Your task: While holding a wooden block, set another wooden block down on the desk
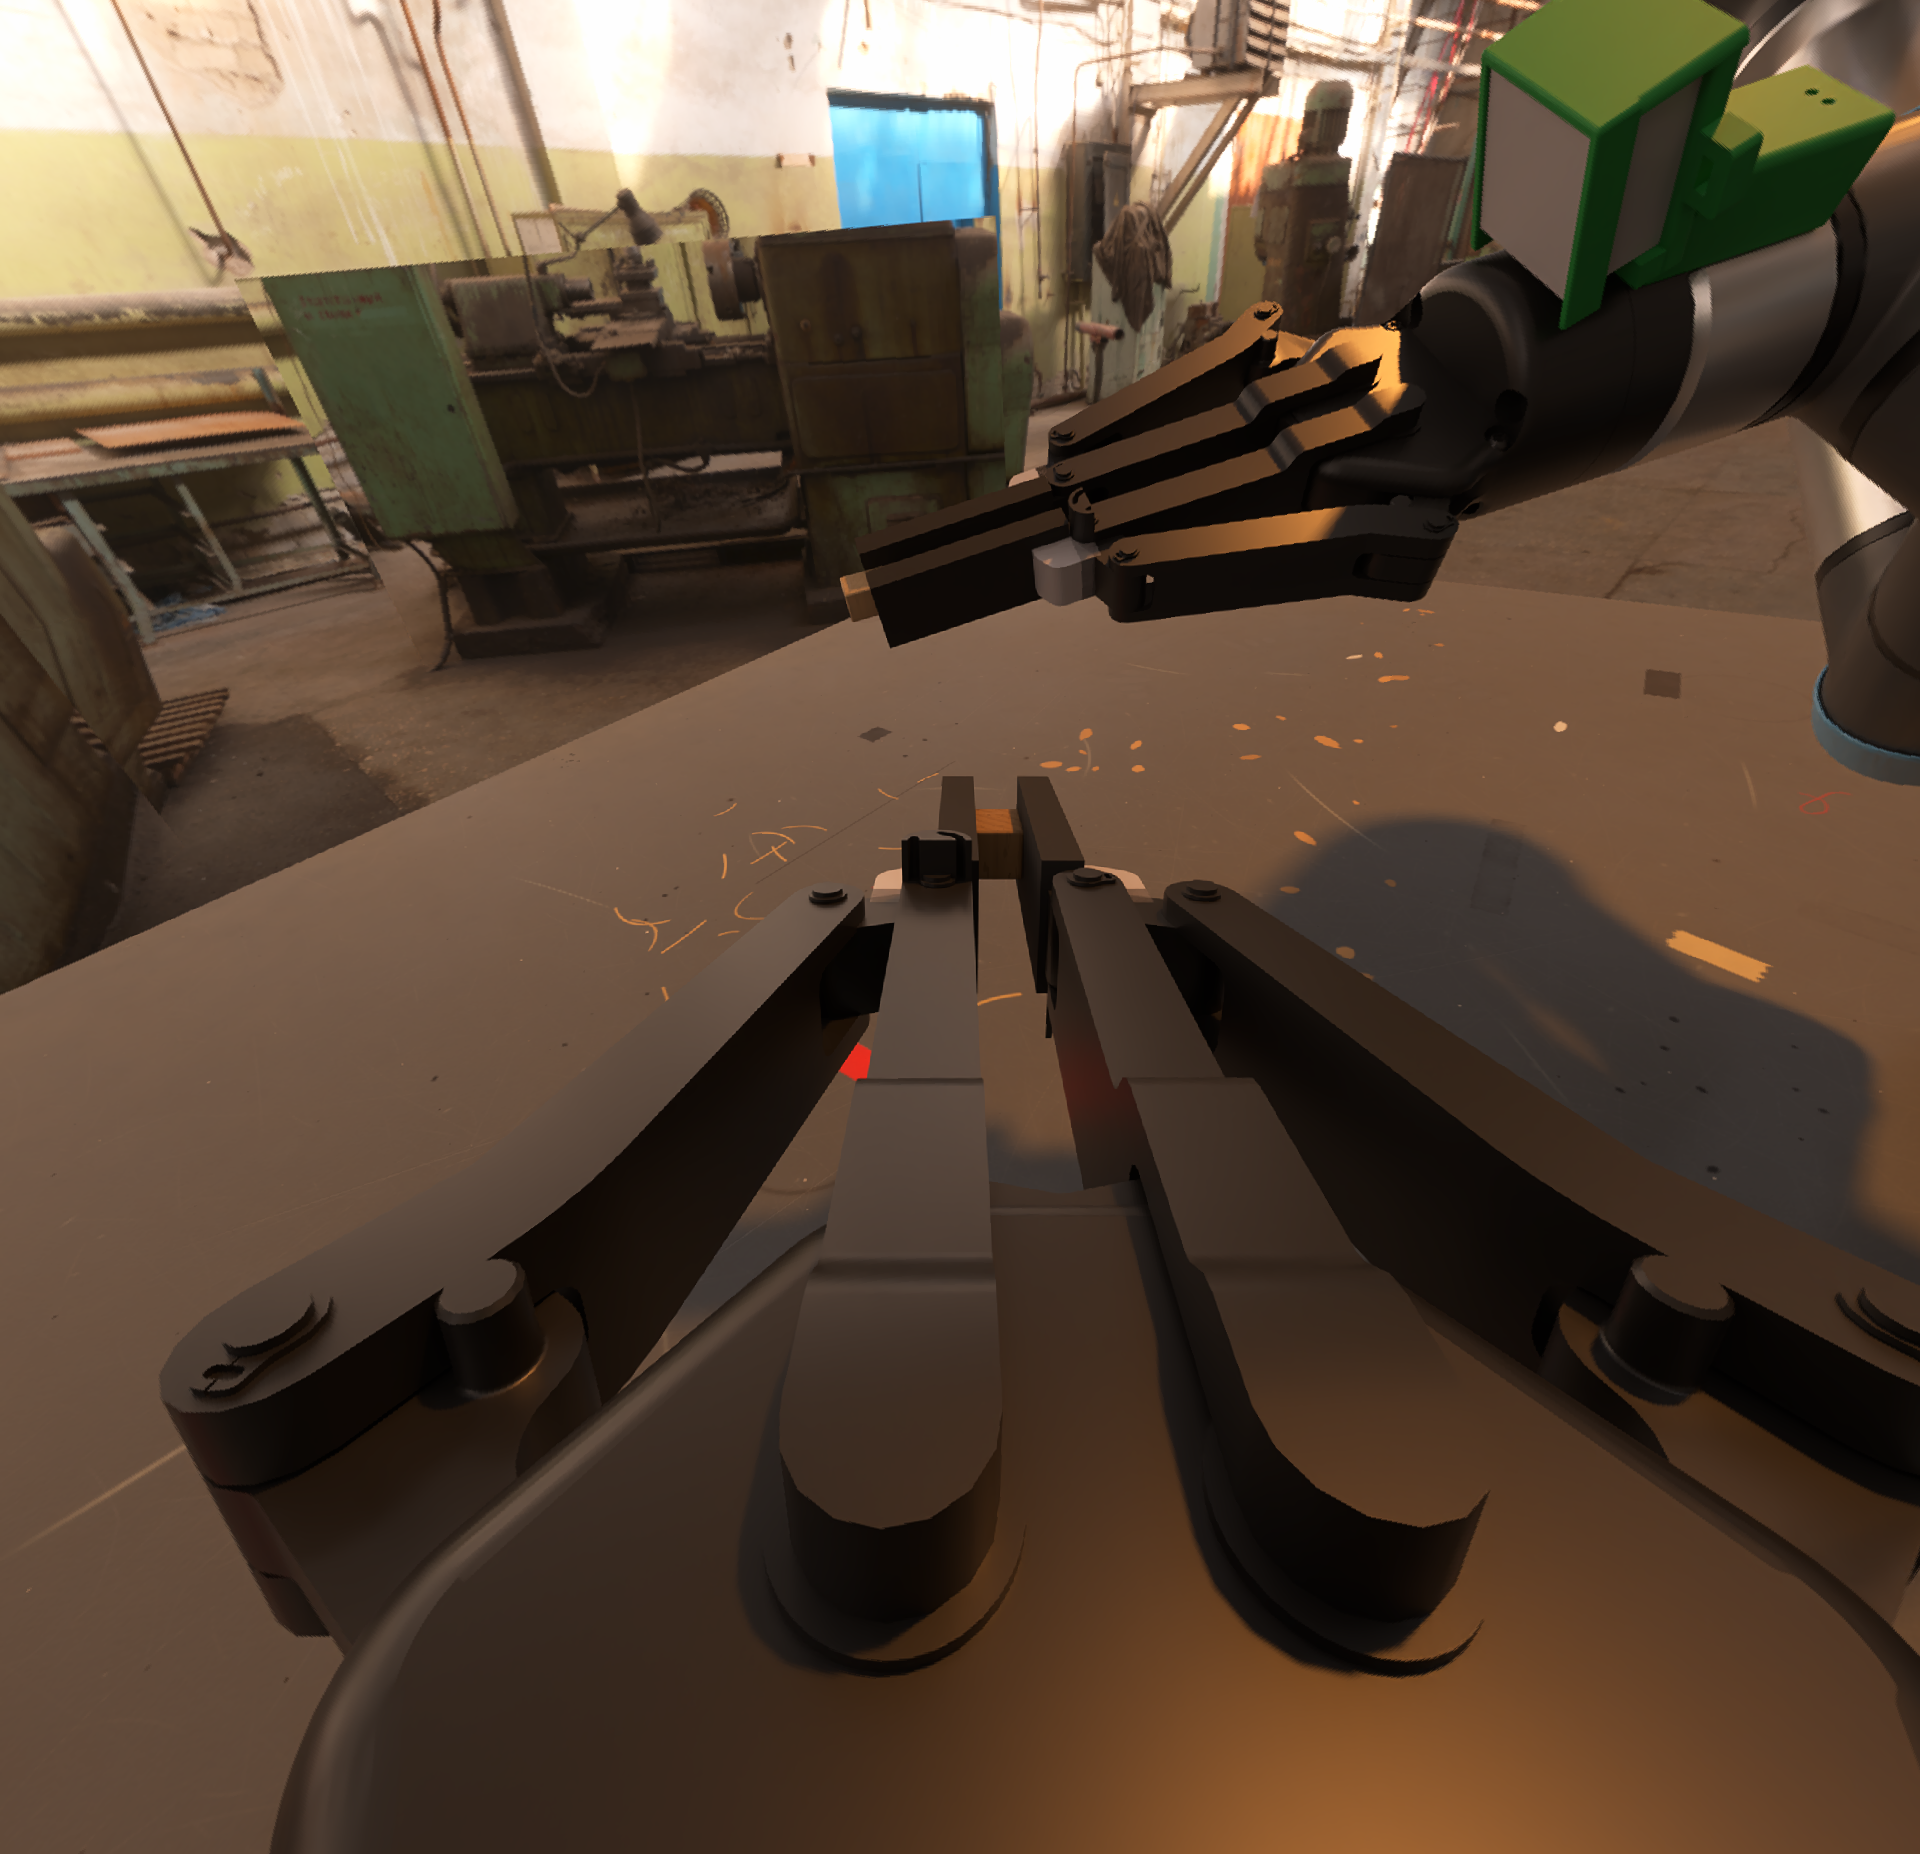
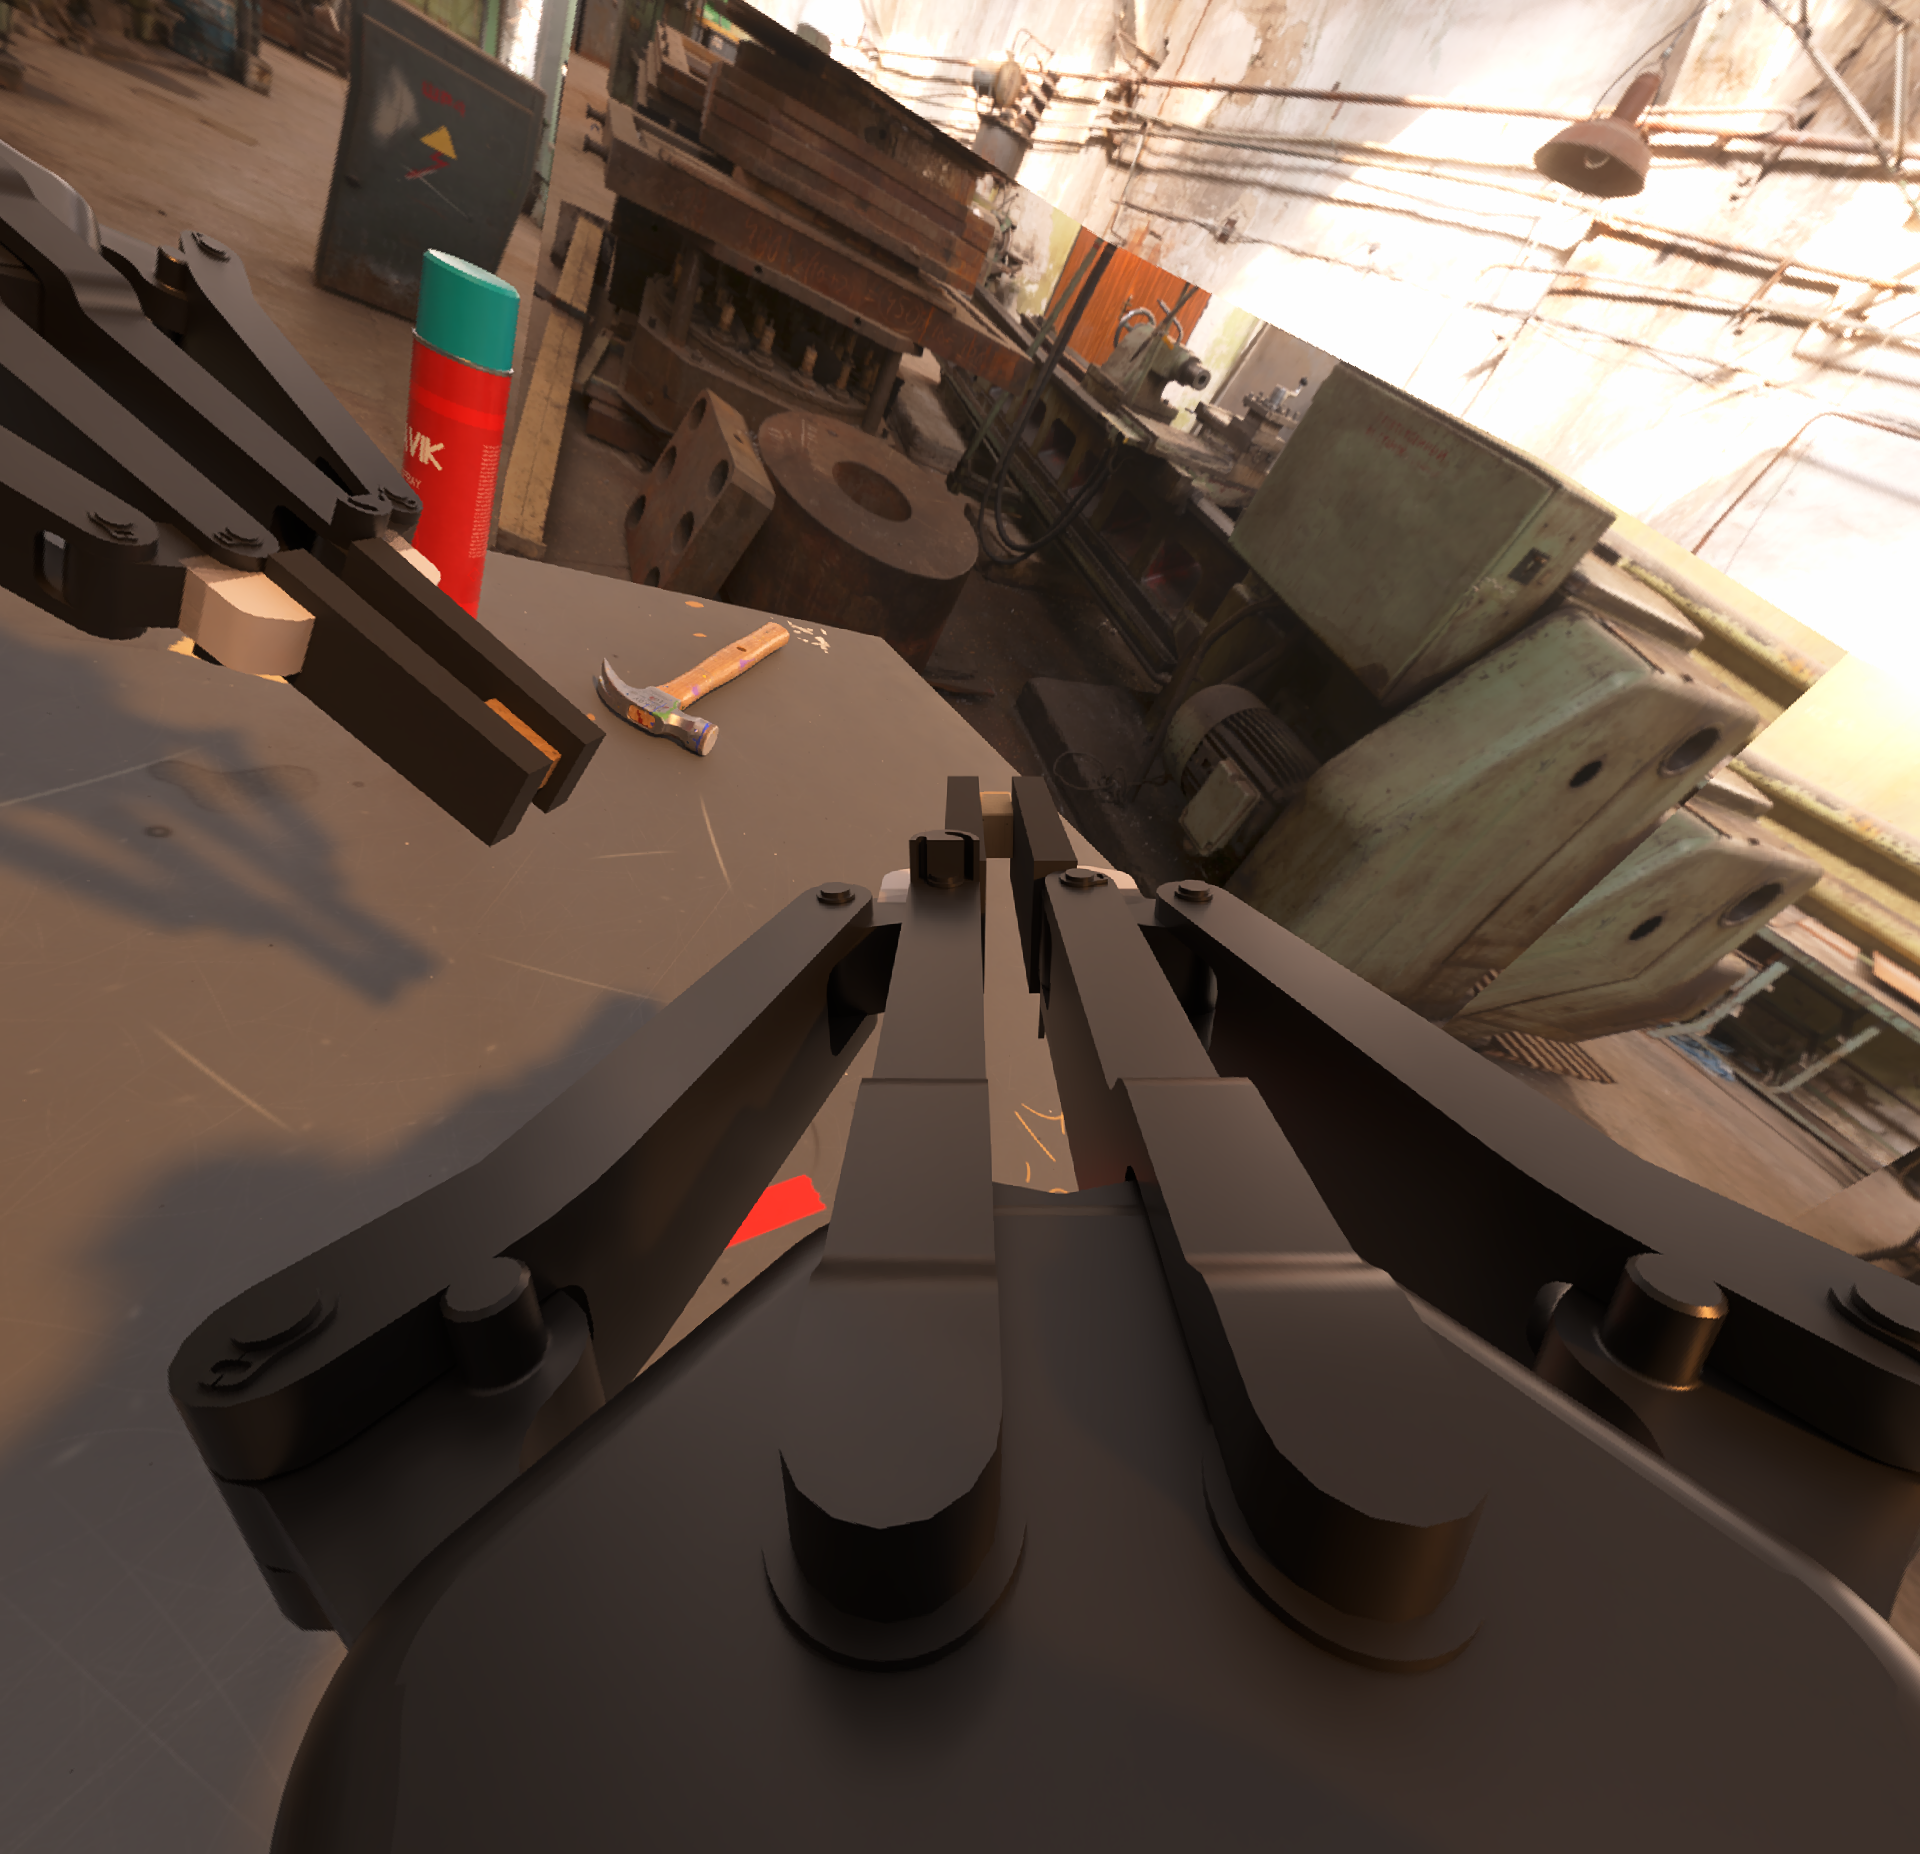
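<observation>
Red spray can (image 2: 460, 454) bears white lettering.

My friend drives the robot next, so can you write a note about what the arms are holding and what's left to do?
Left gripper: shut on a wooden block, held above the desk.
Right gripper: shut on the other wooden block, also off the desk.
Hammer and spray can stand aside on the desk.
Done: both blocks gripped.
Left: set one block down, keep holding the other.
</observation>
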{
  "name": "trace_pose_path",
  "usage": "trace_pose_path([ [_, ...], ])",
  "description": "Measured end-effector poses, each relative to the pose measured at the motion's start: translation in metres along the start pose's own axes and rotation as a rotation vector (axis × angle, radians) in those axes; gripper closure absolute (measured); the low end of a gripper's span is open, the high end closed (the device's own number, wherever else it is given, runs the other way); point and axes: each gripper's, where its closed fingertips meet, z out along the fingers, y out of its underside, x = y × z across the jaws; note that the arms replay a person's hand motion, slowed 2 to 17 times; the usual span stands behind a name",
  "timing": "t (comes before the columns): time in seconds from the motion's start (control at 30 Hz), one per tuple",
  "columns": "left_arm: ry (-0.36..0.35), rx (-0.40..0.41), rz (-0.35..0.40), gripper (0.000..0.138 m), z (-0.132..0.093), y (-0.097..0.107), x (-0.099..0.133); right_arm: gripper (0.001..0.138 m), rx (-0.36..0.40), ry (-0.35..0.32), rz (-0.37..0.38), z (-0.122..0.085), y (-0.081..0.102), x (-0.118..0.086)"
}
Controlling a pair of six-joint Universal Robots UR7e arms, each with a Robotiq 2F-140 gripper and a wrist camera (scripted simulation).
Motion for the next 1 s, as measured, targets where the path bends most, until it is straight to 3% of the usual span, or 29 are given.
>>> trace_pose_path([
  [1.0,0.012,-0.012,0.011,0.127,0.0008,0.0004,0.0044,0.130,-0.042,0.016,0.024,0.0027,0.0076,0.0037],
])
